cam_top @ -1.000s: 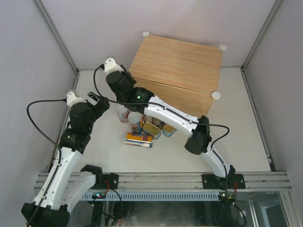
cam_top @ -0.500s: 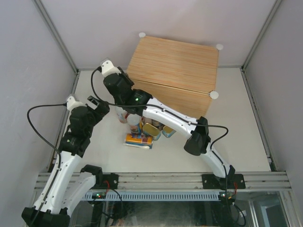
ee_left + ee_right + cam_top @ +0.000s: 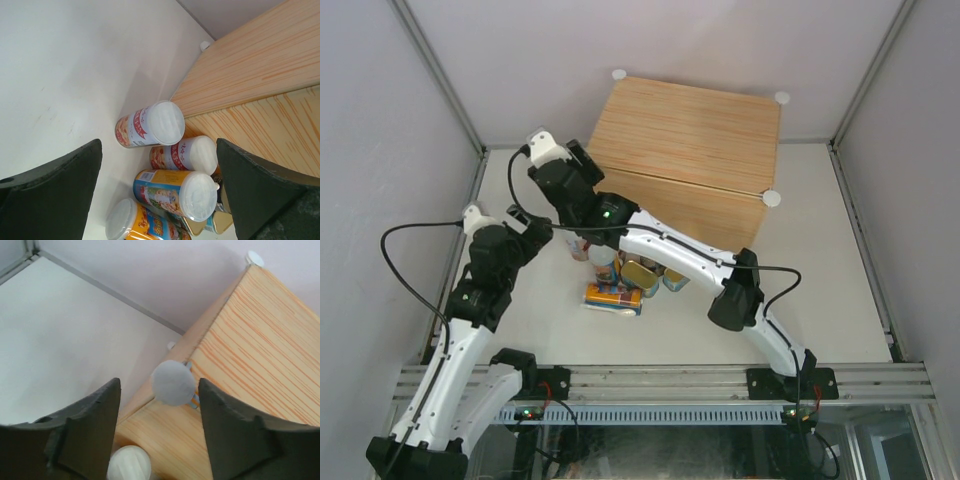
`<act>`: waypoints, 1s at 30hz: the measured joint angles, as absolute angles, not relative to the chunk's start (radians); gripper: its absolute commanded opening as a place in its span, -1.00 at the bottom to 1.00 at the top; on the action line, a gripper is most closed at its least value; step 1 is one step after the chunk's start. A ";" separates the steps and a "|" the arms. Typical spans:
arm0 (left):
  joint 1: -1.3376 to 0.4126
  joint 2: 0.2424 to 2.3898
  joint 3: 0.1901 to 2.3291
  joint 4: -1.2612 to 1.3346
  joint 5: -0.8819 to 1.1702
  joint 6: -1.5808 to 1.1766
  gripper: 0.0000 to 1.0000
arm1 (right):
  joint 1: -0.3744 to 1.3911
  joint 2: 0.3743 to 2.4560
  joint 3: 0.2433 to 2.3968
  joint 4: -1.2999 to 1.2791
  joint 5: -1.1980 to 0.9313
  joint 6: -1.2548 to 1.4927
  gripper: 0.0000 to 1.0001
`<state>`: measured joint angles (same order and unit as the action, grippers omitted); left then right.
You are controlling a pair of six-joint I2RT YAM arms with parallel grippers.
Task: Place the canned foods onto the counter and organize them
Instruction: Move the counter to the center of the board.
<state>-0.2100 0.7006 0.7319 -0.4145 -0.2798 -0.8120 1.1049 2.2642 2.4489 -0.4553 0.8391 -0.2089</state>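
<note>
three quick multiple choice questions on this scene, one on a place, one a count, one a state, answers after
1. Where does the can below the right gripper stand?
A. on the table, beside the counter
B. on the table by the arm bases
C. on top of another can

2. How many white lids show in the left wrist view?
A. two
B. four
C. seven

3. How is the left gripper?
A. shut on a can
B. shut, empty
C. open, empty

Answers:
1 A: the left wrist view shows the cans on the table, beside the counter.
2 B: four round white lids can be counted there.
3 C: its fingers stand wide apart and hold nothing.
</note>
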 measured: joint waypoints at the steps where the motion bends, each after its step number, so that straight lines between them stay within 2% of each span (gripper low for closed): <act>1: -0.210 0.702 0.732 -0.414 -0.277 -0.813 1.00 | 1.112 2.264 2.449 -0.452 0.836 -0.207 0.47; 5: -0.210 0.714 0.732 -0.414 -0.273 -0.828 1.00 | 1.145 2.264 2.449 -0.446 0.822 -0.202 0.59; 19: -0.210 0.734 0.732 -0.414 -0.258 -0.858 1.00 | 1.166 2.185 2.390 -0.429 0.822 -0.225 0.71; 25: -0.210 0.754 0.732 -0.409 -0.259 -0.874 1.00 | 1.168 2.049 2.271 -0.410 0.834 -0.245 0.69; 30: -0.210 0.783 0.732 -0.392 -0.260 -0.881 1.00 | 1.172 1.853 2.116 -0.473 0.792 -0.234 0.65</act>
<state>-0.2100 0.7826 0.7319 -0.3920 -0.2596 -0.8810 1.1725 1.8530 2.1159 -0.4728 0.7921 -0.2337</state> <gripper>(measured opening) 0.998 0.839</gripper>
